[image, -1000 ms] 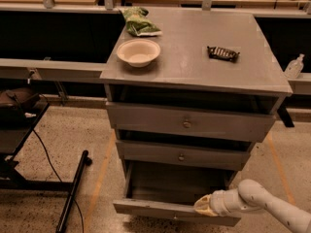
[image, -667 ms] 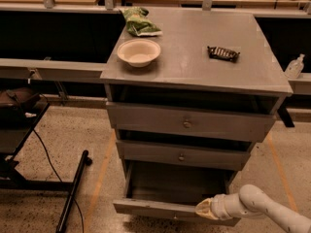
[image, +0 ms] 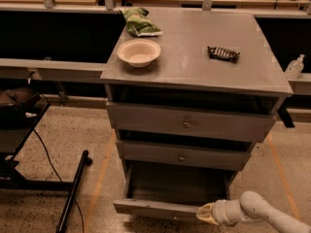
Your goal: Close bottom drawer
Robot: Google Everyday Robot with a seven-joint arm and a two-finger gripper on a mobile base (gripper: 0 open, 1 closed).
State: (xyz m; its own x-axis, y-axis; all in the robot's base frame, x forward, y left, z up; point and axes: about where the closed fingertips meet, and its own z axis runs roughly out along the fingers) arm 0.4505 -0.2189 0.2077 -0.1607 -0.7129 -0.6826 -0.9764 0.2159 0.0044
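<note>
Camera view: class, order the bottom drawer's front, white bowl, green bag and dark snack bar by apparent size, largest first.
1. The bottom drawer front, gripper at its right end.
2-3. white bowl and green bag look alike; the bag sits farther, so unranked.
4. dark snack bar.

text: none legible | gripper: at right end of bottom drawer front

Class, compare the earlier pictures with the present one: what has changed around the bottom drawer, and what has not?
The hand has dipped slightly lower, at the right end of the front of the bottom drawer. The drawer remains pulled out; the bowl, green bag and snack bar have not moved.
</note>
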